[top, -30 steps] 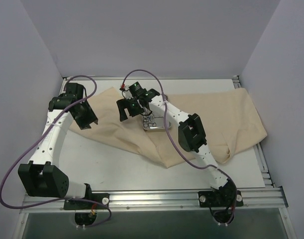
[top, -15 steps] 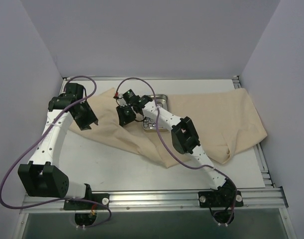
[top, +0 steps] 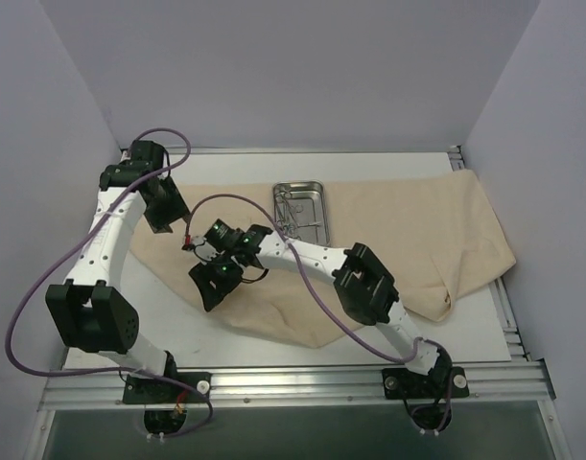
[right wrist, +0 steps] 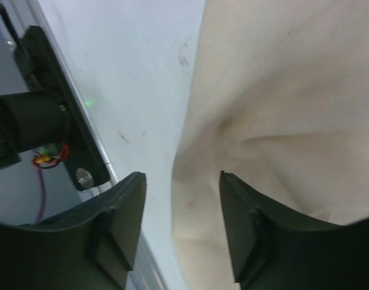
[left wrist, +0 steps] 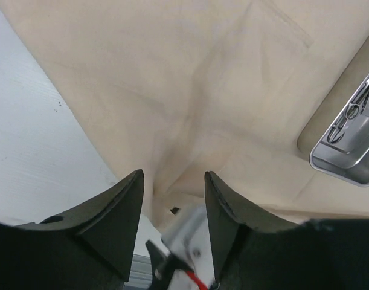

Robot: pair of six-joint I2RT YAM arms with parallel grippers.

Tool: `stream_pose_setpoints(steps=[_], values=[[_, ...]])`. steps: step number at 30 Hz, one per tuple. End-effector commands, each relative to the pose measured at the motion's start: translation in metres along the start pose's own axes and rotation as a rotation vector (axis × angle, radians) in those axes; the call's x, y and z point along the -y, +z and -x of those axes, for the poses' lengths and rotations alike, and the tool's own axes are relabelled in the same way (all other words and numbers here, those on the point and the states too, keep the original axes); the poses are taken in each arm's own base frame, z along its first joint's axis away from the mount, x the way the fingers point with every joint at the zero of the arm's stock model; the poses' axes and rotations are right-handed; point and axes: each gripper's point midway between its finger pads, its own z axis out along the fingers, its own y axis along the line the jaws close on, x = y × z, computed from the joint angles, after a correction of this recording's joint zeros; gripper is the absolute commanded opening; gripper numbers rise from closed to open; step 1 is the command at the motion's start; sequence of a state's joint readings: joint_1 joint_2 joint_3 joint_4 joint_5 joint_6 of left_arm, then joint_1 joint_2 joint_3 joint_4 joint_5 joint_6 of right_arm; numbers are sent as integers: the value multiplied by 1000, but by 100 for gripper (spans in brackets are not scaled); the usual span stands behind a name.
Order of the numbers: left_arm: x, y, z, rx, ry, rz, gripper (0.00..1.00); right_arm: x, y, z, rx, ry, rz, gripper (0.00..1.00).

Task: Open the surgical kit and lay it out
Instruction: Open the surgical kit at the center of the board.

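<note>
Cloth (top: 408,240): soft, light, limp. It lies spread across the desk (top: 475,331), rumpled along its near-left edge. I expect it to bunch and drag rather than slide as one sheet. Best pinched at an edge or corner fold and drawn low and outward.

Tray (top: 300,203): on the cloth, far middle, with thin instruments (top: 293,209) inside. Steel, rigid, probably slick; take it by the rim. Tugging the cloth beneath could shift it.

My right claw (right wrist: 181,181): jaws parted, empty, over the near-left cloth edge.

My left claw (left wrist: 172,181): jaws parted, empty, above the cloth's left part.
</note>
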State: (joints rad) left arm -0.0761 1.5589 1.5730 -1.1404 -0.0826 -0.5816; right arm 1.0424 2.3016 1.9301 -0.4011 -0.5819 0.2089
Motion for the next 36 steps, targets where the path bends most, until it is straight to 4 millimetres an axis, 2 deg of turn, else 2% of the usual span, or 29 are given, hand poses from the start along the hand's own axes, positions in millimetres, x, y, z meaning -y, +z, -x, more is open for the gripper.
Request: stream_pose_setpoints(steps=[1,3,4,5,6,7,8,9,11,12,13,14,15,16,17,19,21,22,23,25,29,31,36], values=[[11,9,21,9,22,-12,54,8,-77,59,227,-36,-53,57],[17,21,24,-27,31,2,56,24,-112,79,323,31,-127,69],[21,25,24,-41,37,-2,56,33,-127,87,361,57,-142,71],[26,28,24,-53,46,-16,57,50,-157,96,419,99,-174,73],[31,38,19,-87,66,-7,58,69,-172,97,455,161,-248,80],[39,38,22,-87,76,-18,58,83,-186,92,465,204,-305,85],[44,40,20,-101,88,-19,58,103,-215,92,506,245,-362,88],[53,50,8,-147,121,-1,58,124,-232,86,526,302,-458,99],[71,50,7,-135,167,-6,58,151,-258,64,501,393,-539,100],[73,58,1,-151,189,33,58,179,-281,49,496,463,-572,100],[90,55,-5,-136,231,20,58,189,-292,28,454,514,-601,100],[97,57,-8,-126,250,25,58,201,-304,17,449,545,-628,100],[101,66,-12,-128,260,51,58,223,-328,0,462,597,-709,100],[111,68,-19,-126,284,57,59,226,-343,-12,474,604,-756,100],[118,67,-17,-106,286,59,58,232,-355,-21,487,619,-795,100],[123,84,-22,-109,288,108,57,246,-387,-45,512,675,-885,100],[132,94,-23,-101,287,138,54,256,-394,-70,495,743,-903,95],[135,98,-22,-92,288,147,53,264,-410,-84,511,788,-917,93],[136,101,-19,-73,296,168,53,266,-411,-95,503,813,-909,89],[143,112,-16,-57,287,184,53,271,-428,-108,531,846,-915,87],[151,133,-13,-39,298,209,45,263,-451,-121,573,862,-934,84],[154,144,-14,-44,299,214,45,260,-457,-123,586,860,-936,84],[162,160,-18,-46,333,205,45,261,-453,-129,585,873,-921,84]])
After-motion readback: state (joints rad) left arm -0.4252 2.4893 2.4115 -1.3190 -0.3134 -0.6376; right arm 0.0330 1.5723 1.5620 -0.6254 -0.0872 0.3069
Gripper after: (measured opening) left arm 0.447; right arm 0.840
